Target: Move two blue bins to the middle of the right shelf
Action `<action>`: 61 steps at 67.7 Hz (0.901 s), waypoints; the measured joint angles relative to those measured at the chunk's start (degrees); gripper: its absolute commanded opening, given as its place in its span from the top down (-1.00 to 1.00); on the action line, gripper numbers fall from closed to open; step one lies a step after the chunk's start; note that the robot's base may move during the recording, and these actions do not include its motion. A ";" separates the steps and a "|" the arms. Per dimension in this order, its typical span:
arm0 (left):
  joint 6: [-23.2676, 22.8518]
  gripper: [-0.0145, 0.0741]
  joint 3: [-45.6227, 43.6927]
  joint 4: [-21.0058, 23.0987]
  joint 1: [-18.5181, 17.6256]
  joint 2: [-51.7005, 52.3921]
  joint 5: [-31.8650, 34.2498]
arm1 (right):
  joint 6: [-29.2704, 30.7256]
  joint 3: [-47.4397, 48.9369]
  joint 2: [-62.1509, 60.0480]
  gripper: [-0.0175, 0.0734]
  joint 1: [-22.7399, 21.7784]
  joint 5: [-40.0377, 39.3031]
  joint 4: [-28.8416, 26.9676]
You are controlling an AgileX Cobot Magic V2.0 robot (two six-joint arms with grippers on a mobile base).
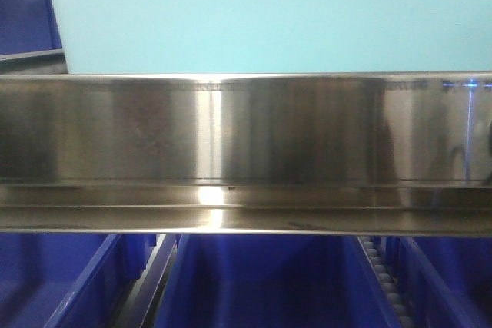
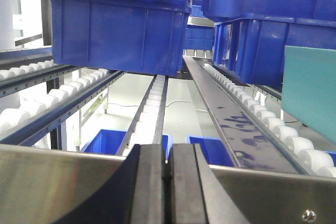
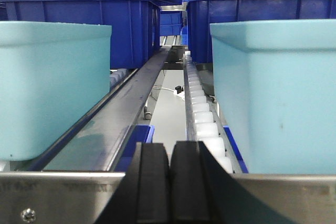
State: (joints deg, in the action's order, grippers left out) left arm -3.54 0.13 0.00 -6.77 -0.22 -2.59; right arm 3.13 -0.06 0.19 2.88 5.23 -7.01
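Two deep blue plastic bins with ribbed walls and thick rims sat on a roller shelf ahead of the left wrist camera: the first blue bin [image 2: 121, 30] on the left lane, the second blue bin [image 2: 262, 30] on the right lane, apart, with a steel divider [image 2: 236, 129] running between them. White roller tracks [image 2: 157, 103] led up to them. A pale teal bin [image 2: 310, 93] stood nearer, at the right edge. Both blue bins turned a flat wall toward the camera; their long axis could not be told. The left hand [image 2: 169, 182] was clenched on nothing. The right hand [image 3: 169, 182] was clenched too, empty, between two teal bins [image 3: 52, 82]. A steel rail [image 1: 246, 136] crossed the front view.
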 measured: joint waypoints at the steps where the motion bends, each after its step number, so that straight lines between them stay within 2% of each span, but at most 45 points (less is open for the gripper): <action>1: 0.00 0.92 0.00 0.00 0.00 0.00 0.00 | 0.00 0.00 0.00 0.97 0.00 0.00 0.00; 38: 0.00 0.92 0.00 0.00 0.00 0.00 0.00 | 0.00 0.00 0.00 0.97 0.00 0.00 0.00; 61: 0.00 0.92 0.00 0.00 0.00 0.00 4.90 | 0.00 0.00 0.00 0.97 0.00 -4.60 0.00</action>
State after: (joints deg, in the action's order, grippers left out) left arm -3.54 0.13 0.00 -6.77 -0.22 2.31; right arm 3.13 -0.06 0.19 2.88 0.63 -7.01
